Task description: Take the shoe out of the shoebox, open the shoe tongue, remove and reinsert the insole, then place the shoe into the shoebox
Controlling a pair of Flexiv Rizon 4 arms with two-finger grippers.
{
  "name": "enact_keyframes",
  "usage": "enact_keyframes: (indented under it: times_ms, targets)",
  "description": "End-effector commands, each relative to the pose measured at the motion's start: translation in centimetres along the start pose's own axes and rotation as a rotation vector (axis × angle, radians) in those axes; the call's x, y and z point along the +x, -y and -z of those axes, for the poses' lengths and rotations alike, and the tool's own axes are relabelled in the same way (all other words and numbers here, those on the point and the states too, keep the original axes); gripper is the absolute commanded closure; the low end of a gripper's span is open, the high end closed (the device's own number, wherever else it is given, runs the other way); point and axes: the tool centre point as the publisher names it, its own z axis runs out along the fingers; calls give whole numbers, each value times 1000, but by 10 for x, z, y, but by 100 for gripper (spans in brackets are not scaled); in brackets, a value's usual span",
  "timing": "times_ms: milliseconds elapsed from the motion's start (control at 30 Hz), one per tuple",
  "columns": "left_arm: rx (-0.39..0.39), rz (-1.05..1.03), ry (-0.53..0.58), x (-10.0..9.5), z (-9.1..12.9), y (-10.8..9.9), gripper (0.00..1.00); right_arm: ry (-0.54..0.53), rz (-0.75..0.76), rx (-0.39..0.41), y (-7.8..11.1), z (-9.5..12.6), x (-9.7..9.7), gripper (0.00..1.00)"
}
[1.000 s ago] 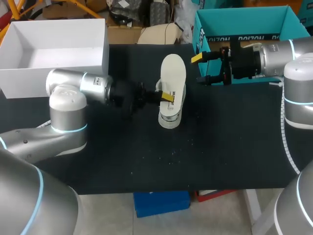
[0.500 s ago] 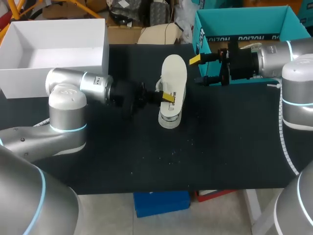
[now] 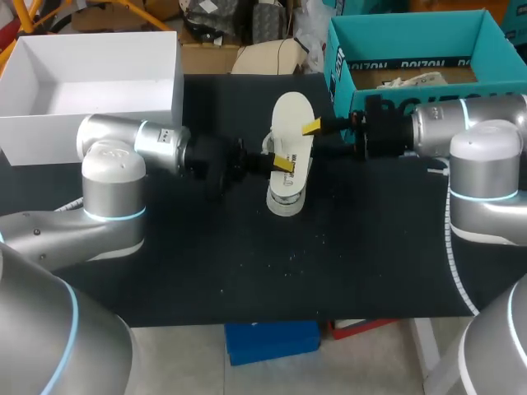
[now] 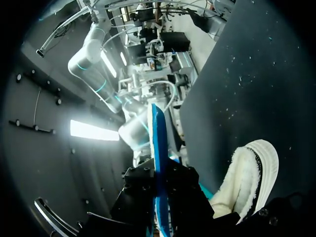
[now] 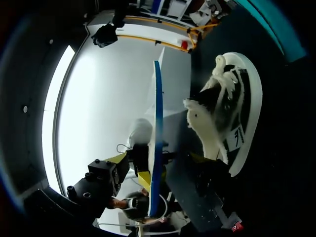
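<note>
Shoe, single, one insole pinched by left gripper, right gripper state unclear

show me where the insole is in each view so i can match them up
Head view: the insole is the white oval mid-table, held by the left gripper, with the shoe showing past its near end.
Left wrist view: the insole is a thin blue edge rising from that gripper, with the shoe beside it.
Right wrist view: the insole is an upright blue edge beside the shoe.
Shared landmark: the shoe.
</note>
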Motion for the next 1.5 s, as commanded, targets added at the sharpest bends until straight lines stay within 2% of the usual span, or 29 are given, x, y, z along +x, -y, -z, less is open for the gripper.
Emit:
enact_keyframes:
  times_ms: [33,100,300,400,467,500,533,600,767,800,833,1033,1100,1267,1400,1500]
  targets:
    - [-4,-3,-3,0,-1,1,100,5,3,-11,-4,-9,-1,48]
    - [-4,-3,-3,0,-1,1,100,12,4,-13,-8,-10,0,52]
    - [-4,-3,-3,0,-1,1,100,26,5,-9,-12,-12,2,55]
    - [-4,-3,-3,0,-1,1,100,29,5,-7,-13,-15,3,62]
    - [-4,-3,-3,0,-1,1,100,34,6,3,-14,-17,4,71]
    - [-4,-3,-3,0,-1,1,100,34,6,6,-14,-18,4,88]
    - [-4,-3,-3,0,-1,1,100,33,4,18,-15,-20,3,100]
    - [-4,-3,-3,0,-1,1,100,30,0,42,-16,-22,2,100]
    - [-4,-3,-3,0,-1,1,100,30,0,42,-16,-22,2,100]
    - [-17,8,-20,0,-1,1,33,30,0,42,-16,-22,2,100]
    - [-23,10,-46,-2,1,3,0,30,0,42,-16,-22,2,100]
    - [-128,54,-314,-16,20,19,0,30,0,42,-16,-22,2,100]
    - [-175,94,-481,-21,30,27,0,30,0,42,-16,-22,2,100]
    - [-291,163,-774,-37,47,34,0,30,0,42,-16,-22,2,100]
    - [-362,183,-982,-51,50,32,0,30,0,42,-16,-22,2,100]
    - [-390,173,-1082,-62,44,27,0,30,0,42,-16,-22,2,100]
